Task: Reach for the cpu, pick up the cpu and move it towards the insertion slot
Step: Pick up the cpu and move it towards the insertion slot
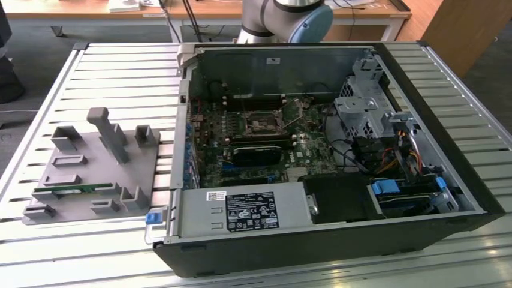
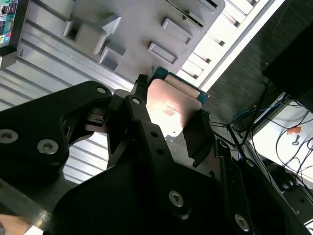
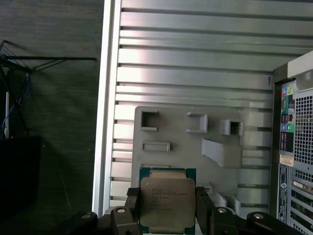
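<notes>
Well, the biggest thing here is the slatted metal table (image 1: pixel 120 72), and on it lies an open computer case (image 1: pixel 320 252) with its insides bare. The grey arm (image 1: pixel 288 18) rises behind the case. On the exterior view's left, beside the case, sits a grey holding tray (image 1: pixel 88 180) with pegs and pockets. Inside the case, near its front, is a silver-grey block with a black label (image 1: pixel 240 210), and further in is the socket (image 1: pixel 262 124), a shiny frame round a dark middle. Both wrist views show the gripper (image 2: pixel 172 105) clenched on the chip (image 3: pixel 165 200). Its black fingers (image 3: pixel 203 210) press on two opposite edges, and the silver top faces the first wrist camera. The chip hangs over the tray and looks lifted off it, though I cannot see the gap for certain. By my reckoning the reach and the pick-up are done, while the carry to the socket is not, since the chip is over the tray and well apart from the case's inside. A thin green memory stick (image 1: pixel 68 191) lies in a tray pocket. As for writing, the chip's lid has a few faint lines of print and the block's label has marks, all too fine for me to read.
</notes>
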You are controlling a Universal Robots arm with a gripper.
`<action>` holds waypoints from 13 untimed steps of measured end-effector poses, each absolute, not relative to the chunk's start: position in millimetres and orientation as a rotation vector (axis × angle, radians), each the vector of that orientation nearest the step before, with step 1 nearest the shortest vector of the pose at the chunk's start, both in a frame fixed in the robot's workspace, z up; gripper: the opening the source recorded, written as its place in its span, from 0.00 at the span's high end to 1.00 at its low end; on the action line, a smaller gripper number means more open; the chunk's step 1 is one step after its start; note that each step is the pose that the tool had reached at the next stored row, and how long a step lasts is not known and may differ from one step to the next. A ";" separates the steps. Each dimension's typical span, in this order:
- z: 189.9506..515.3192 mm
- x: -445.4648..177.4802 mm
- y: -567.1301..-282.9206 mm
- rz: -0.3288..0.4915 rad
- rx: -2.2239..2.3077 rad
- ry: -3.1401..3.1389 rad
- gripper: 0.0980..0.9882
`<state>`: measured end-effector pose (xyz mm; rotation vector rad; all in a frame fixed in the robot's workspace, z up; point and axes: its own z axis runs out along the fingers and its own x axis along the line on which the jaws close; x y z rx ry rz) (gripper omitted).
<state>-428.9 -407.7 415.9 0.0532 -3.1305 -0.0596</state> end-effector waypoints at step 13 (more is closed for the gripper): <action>421.6 -411.1 -407.4 -0.059 0.053 -3.130 0.50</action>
